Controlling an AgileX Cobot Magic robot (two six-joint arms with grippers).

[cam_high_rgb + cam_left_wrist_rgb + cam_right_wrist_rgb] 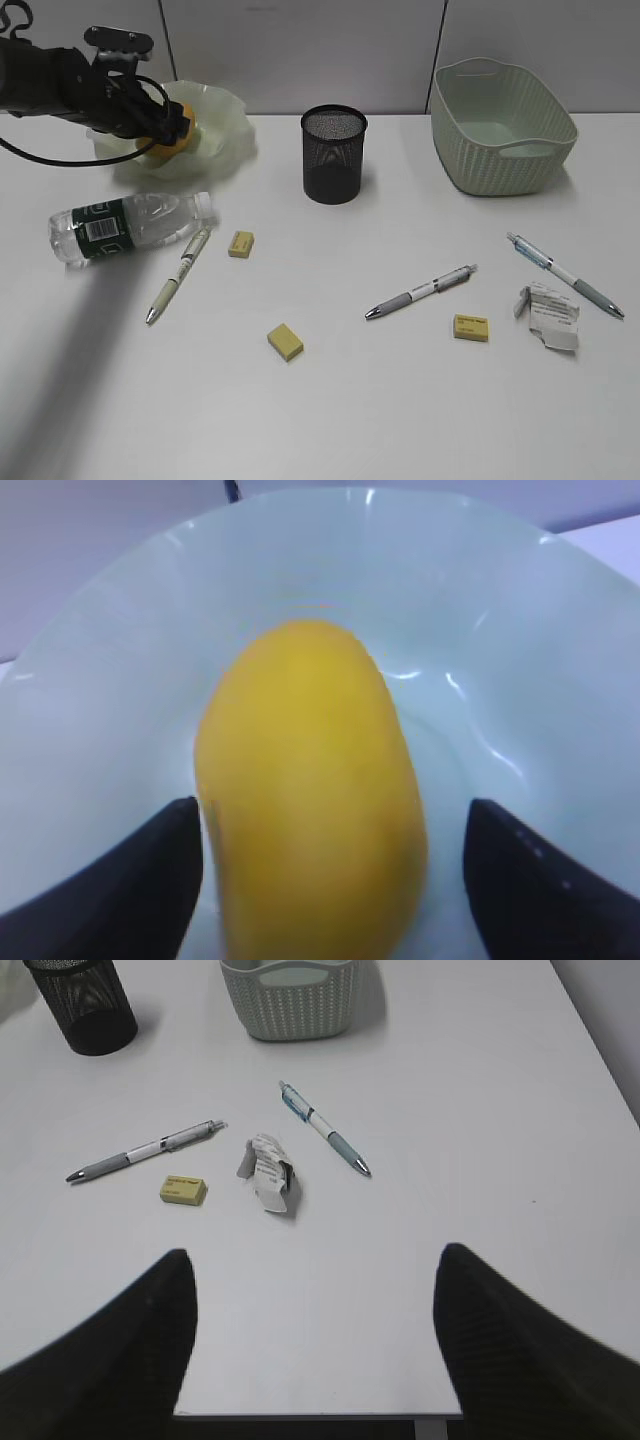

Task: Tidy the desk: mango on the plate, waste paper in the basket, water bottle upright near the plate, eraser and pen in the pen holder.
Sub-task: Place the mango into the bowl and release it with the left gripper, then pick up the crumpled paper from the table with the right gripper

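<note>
You are on the mango step. The mango (310, 800) lies in the plate (520, 630), and your left gripper (330, 880) sits around it with its jaws spread wide, a gap on each side, not squeezing. Next, I think, you lift that arm clear without bumping the fruit. Your right gripper (310, 1340) hangs open and empty over the desk (480, 1110), well back from the waste paper (270, 1172)

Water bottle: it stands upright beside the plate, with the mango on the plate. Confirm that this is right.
Not quite. The water bottle lies on its side on the desk, in front of the plate; the exterior view shows it. The rest holds: the mango is on the plate, as the left wrist view shows.
</note>
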